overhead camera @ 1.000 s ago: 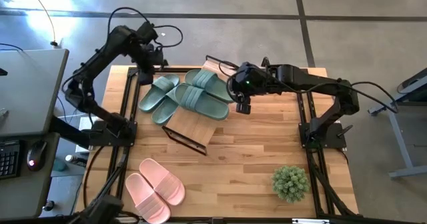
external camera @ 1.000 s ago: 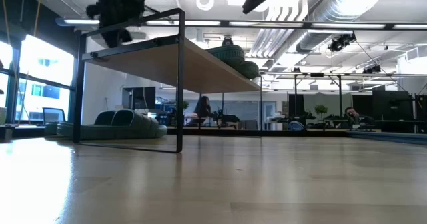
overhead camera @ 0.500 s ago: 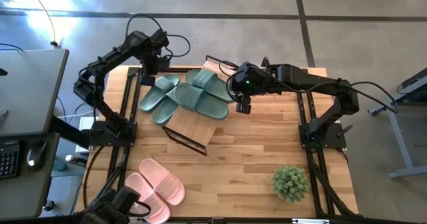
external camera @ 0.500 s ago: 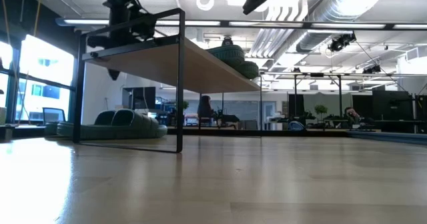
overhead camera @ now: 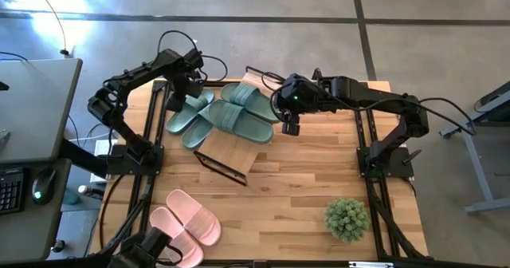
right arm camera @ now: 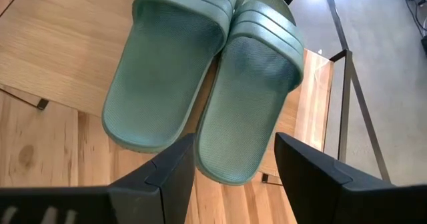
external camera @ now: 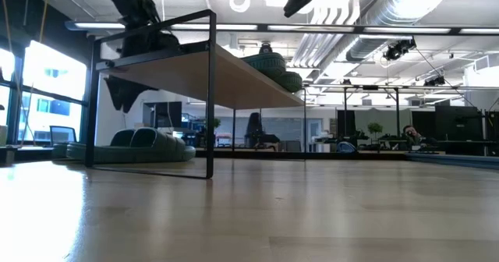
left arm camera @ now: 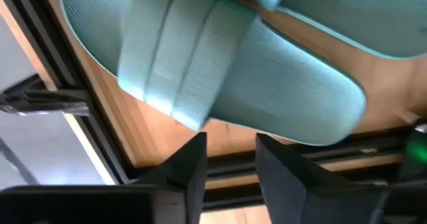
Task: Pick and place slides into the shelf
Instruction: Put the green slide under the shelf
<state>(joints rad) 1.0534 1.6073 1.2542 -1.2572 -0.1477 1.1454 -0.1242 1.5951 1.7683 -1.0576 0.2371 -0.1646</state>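
Observation:
Two sage green slides (overhead camera: 241,112) lie side by side on the shelf (overhead camera: 229,150), soles on its bamboo top; the right wrist view shows them (right arm camera: 200,84) too. Two more green slides (overhead camera: 188,113) rest on the table left of the shelf. My left gripper (overhead camera: 182,88) is open, low over their far end, with one slide (left arm camera: 220,71) just ahead of its fingers (left arm camera: 190,167). My right gripper (overhead camera: 288,116) is open and hovers at the right of the shelf-top pair. A pink pair (overhead camera: 184,224) lies at the near left.
A small green potted plant (overhead camera: 347,218) stands at the near right of the table. Black frame rails (overhead camera: 151,128) run along the table's left and right edges. Bare wood (overhead camera: 303,180) lies between the shelf and the plant. In the low view the shelf (external camera: 195,67) stands at the left.
My left gripper has come from the table's far left edge toward the near edge and down, closing in on the green slides on the table. The slides and the shelf have stayed in place.

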